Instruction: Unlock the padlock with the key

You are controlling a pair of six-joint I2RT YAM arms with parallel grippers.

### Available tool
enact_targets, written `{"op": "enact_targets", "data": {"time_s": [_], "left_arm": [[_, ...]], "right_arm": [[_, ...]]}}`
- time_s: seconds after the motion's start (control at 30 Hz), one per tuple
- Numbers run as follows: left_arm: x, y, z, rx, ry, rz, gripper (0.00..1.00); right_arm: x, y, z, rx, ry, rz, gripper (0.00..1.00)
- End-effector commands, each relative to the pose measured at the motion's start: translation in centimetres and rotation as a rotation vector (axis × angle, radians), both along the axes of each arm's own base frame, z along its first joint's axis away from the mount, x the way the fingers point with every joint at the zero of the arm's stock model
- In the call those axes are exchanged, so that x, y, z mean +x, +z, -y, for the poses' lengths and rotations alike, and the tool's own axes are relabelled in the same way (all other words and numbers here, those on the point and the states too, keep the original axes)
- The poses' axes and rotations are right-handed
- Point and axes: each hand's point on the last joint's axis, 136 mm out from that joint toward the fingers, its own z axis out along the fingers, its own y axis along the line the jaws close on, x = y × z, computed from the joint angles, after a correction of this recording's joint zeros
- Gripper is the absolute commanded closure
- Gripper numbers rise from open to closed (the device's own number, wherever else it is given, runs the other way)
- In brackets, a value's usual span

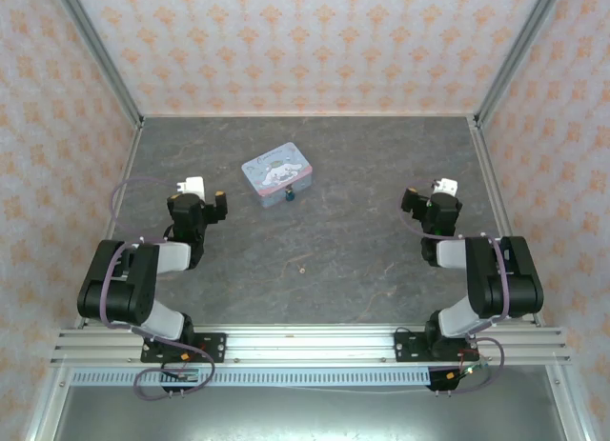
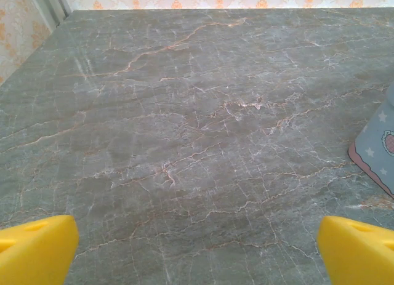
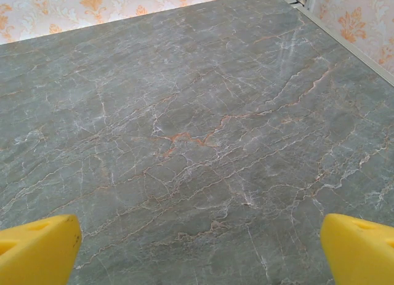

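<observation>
The table (image 1: 362,174) has a grey marble-like top with orange veins. Walls (image 1: 305,41) with orange flower wallpaper stand around the table on three sides; a metal rail (image 1: 305,341) lines its near edge.

Left arm (image 1: 133,284) and right arm (image 1: 496,279) are black with white links, seemingly purplish cables (image 1: 114,201). Left gripper (image 2: 197,251) and right gripper (image 3: 198,251) have yellow fingers (image 2: 37,248).

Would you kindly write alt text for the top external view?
A pastel tin sits on the table, a tiny padlock by its near edge and a speck-sized key lying apart. The left gripper and right gripper stand open, holding nothing.
</observation>
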Motion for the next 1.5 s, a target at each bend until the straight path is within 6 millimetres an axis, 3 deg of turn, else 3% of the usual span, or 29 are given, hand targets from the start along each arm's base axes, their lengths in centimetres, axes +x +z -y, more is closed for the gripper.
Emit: {"op": "enact_targets", "data": {"time_s": [0.0,1.03,1.13,1.27,1.47], "left_arm": [[0.5,0.6,0.3,-0.009,-0.003,0.015,0.00],[0.5,0.7,0.3,-0.010,-0.001,0.019,0.00],[0.4,1.9,-0.1,-0.011,0.024,0.025,0.00],[-0.5,5.2,-0.3,-0.006,0.046,0.031,0.00],[-2.5,9.7,0.9,-0.229,0.077,0.057,0.00]], "right_arm": [[0.2,0.5,0.1,-0.004,-0.017,0.017,0.01],[0.1,0.8,0.3,-0.004,-0.030,0.024,0.01],[-0.6,2.6,0.9,-0.005,-0.069,0.033,0.01],[-1.5,4.8,0.2,0.046,-0.052,-0.019,0.01],[-3.9,6.5,-1.7,0.226,-0.049,-0.113,0.01]]}}
